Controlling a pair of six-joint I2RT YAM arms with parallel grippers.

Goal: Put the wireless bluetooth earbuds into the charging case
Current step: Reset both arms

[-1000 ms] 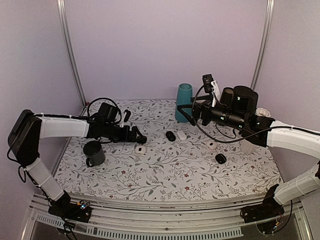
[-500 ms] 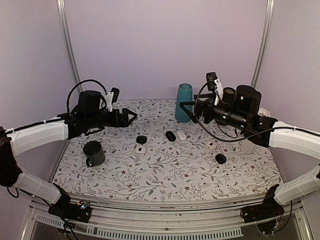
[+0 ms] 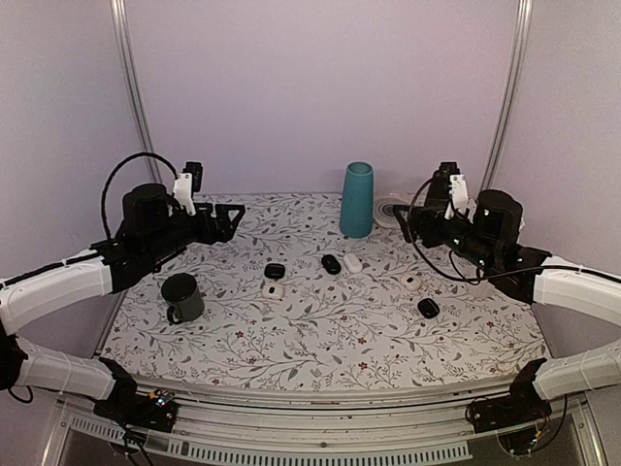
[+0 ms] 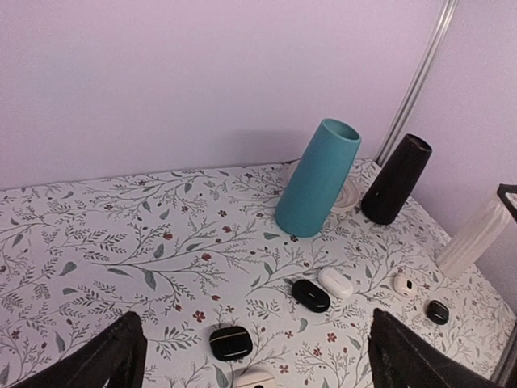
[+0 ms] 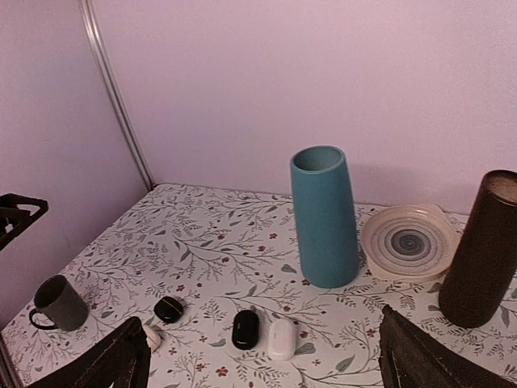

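From above: left claw (image 3: 231,219) and right claw (image 3: 408,221) spread wide, empty; charging case (image 3: 273,289) on counter (image 3: 320,340), just beside black case (image 3: 275,271). Left wrist: it's cut off at the bottom edge, so aiming could drift. Right wrist: lookalike white pebble case (image 5: 281,337) invites a wrong pick.

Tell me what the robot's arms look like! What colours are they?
The left arm and right arm wear white covers with black joints. Thin black cables loop near the wrists. The left hand and right hand are black with two pointed fingers, and a small white part sits above each.
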